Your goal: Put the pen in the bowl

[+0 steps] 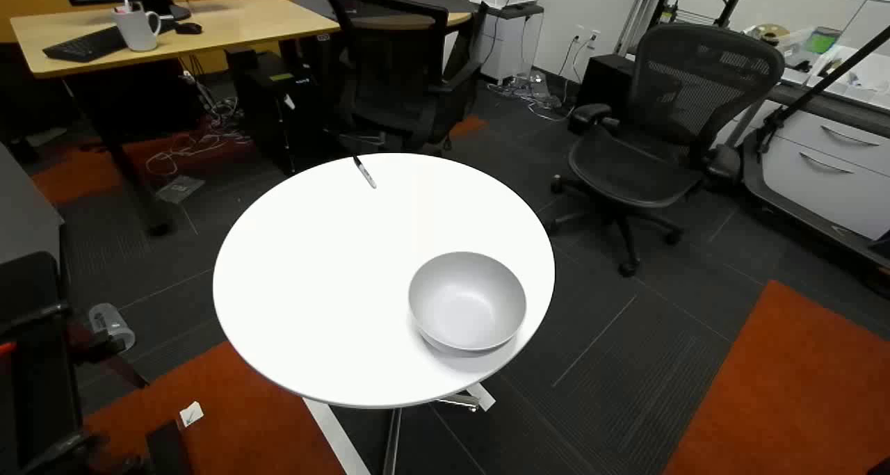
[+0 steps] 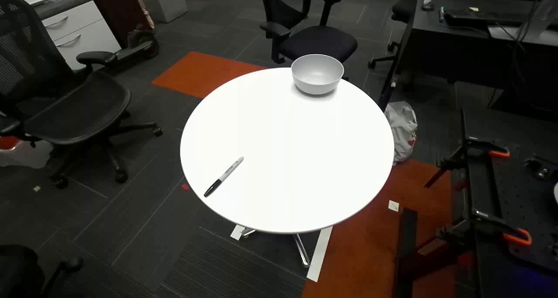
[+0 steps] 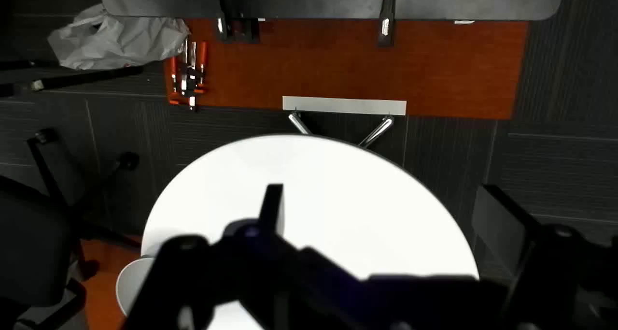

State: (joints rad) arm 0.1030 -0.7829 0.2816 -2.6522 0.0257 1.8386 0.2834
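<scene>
The pen (image 1: 365,174) is a thin grey-white marker with a black cap. It lies on the round white table (image 1: 306,273), its capped end at the table's edge; it also shows in an exterior view (image 2: 223,176). The light grey bowl (image 1: 466,322) stands upright across the table from the pen, near the rim; it also shows in an exterior view (image 2: 314,87) and partly in the wrist view (image 3: 129,282). The bowl's hollow looks empty. My gripper (image 3: 380,190) is wide open and empty above the table in the wrist view. It shows in neither exterior view. The pen is not visible in the wrist view.
Office chairs (image 1: 640,134) (image 2: 318,45) stand around the table. A black bench with orange-handled clamps (image 2: 514,237) stands beside it, and a dark bench edge (image 3: 309,1) shows in the wrist view. A plastic bag (image 3: 120,37) lies on the floor.
</scene>
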